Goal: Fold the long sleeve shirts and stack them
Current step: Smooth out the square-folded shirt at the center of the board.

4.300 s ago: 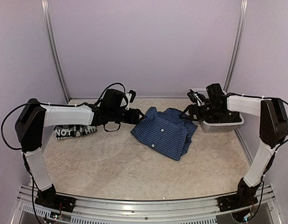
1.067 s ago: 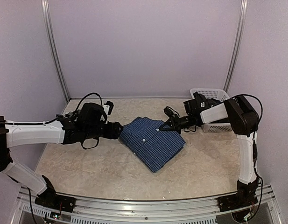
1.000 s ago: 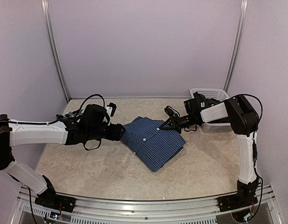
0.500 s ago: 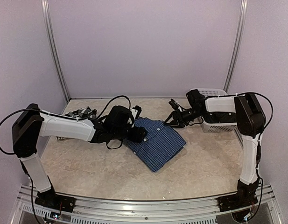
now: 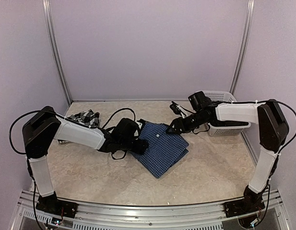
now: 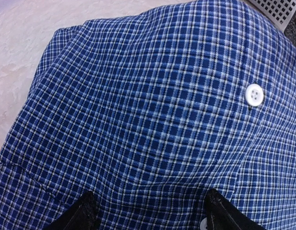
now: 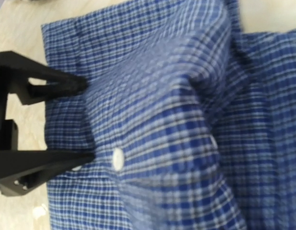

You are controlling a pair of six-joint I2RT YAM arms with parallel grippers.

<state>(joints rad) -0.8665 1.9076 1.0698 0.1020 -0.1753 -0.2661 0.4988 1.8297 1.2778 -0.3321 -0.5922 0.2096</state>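
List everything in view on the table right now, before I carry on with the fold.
table: one, beige marbled top, under everything
blue check shirt: one, blue with a fine dark check and white buttons, folded at the middle of the table
plaid shirt: one, black and white, bunched at the far left
basket: one, white plastic, far right corner; contents cannot be told
left arm: one, white and black, reaching in to the blue check shirt's left edge
right arm: one, white and black, reaching across in front of the basket
left gripper: one, black, open, fingertips on the blue check shirt
right gripper: one, black, open, at the shirt's far right edge
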